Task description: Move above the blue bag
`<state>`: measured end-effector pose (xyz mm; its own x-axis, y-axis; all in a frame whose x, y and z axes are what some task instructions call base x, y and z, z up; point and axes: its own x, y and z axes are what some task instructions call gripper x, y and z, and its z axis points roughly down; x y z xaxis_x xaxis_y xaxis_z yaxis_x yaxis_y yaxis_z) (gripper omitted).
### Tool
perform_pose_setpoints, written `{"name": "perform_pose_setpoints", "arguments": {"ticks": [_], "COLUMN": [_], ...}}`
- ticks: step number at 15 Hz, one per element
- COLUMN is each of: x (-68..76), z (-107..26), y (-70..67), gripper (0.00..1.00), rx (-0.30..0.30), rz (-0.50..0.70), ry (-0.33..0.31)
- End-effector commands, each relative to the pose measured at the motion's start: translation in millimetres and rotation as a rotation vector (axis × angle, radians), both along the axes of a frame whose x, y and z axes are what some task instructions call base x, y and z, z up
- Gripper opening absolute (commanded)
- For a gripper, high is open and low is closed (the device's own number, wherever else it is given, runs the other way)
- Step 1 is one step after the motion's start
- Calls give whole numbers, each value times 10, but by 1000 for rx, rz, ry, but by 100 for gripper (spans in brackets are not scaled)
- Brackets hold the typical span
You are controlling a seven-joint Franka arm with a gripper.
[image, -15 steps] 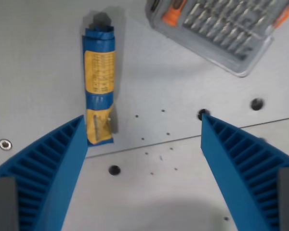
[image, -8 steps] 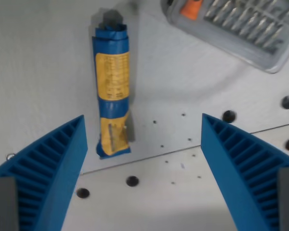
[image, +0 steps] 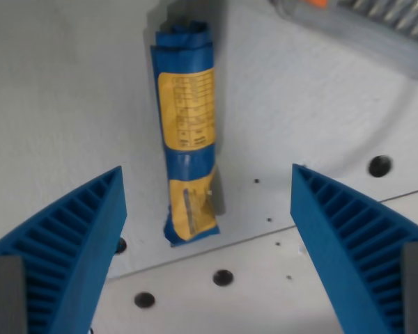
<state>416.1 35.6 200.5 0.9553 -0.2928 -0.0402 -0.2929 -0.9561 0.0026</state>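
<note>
Hovering with the gripper (image: 207, 229) spread wide apart, holding nothing. Looking down at the blue bag (image: 187, 132), rolled up long and thin with a yellow label, lying flat on the gray table (image: 63, 104), a bit left of the middle. Needs a small slide left and far to sit right above its middle. Best kept slow and high, away from the clear box (image: 376, 24) at the far right.
</note>
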Motion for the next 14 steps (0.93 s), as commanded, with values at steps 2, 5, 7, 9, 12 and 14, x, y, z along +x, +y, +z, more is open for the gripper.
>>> {"name": "perform_pose_setpoints", "arguments": {"ticks": [2, 5, 7, 9, 12, 14], "x": [-50, -69, -81, -93, -114, -130], "z": [-194, -344, -441, -513, -574, -591], "y": [104, 152, 175, 191, 205, 209], "gripper": [100, 100, 100, 100, 100, 100], "rx": [16, 14, 13, 10, 4, 2], "rz": [-92, -93, -90, -86, -82, -79], "ry": [-84, -85, -88, -86, -89, -91]}}
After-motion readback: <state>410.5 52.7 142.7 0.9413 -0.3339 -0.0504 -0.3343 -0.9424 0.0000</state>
